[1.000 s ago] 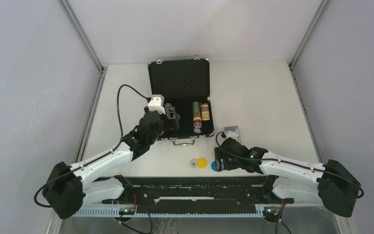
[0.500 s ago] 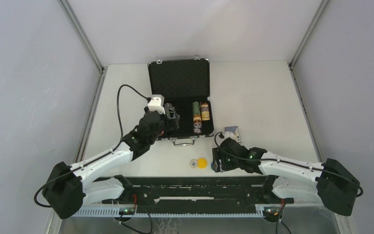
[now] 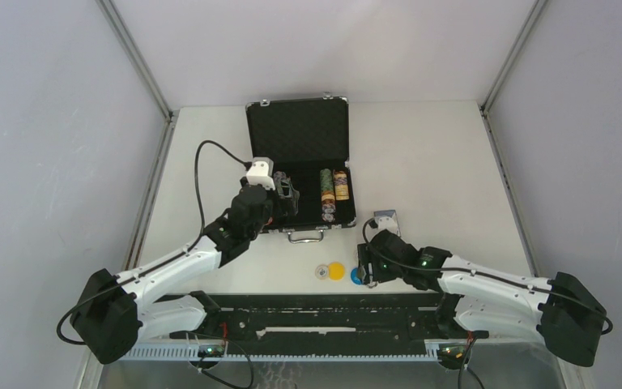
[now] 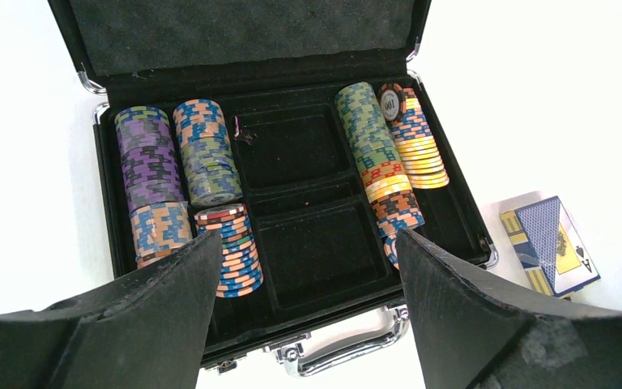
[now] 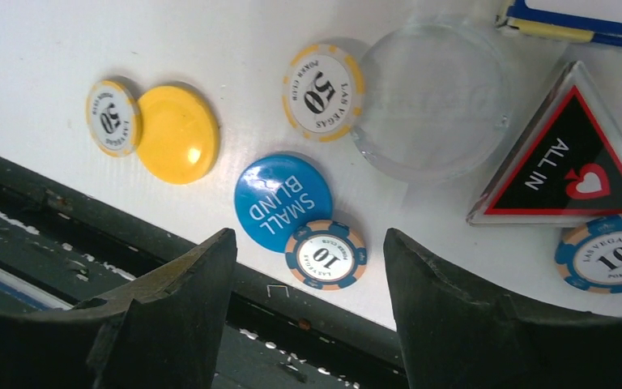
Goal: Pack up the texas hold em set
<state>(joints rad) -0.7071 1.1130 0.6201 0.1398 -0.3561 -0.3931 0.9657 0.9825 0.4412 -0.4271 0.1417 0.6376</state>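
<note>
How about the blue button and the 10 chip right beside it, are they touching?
Touching. Right wrist view: the 10 chip rim overlaps the blue button edge, no gap.

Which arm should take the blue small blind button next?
Right. The right gripper, open, hangs over the blue button; the left gripper, also open, is off over the case.

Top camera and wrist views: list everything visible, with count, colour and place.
briefcase: one, black, open, mid-table.
chip stacks: several, multicoloured, briefcase's side compartments.
card deck: one, blue-yellow, right of briefcase.
Small Blind button: one, blue, near edge.
yellow button: one, left of it.
All In token: one, red-black triangle, near edge.
clear disc: one, transparent, beside token.
loose chips: four, two yellow, two blue, among buttons.
left end effector: one, black, open over briefcase.
right end effector: one, black, open over buttons.
</note>
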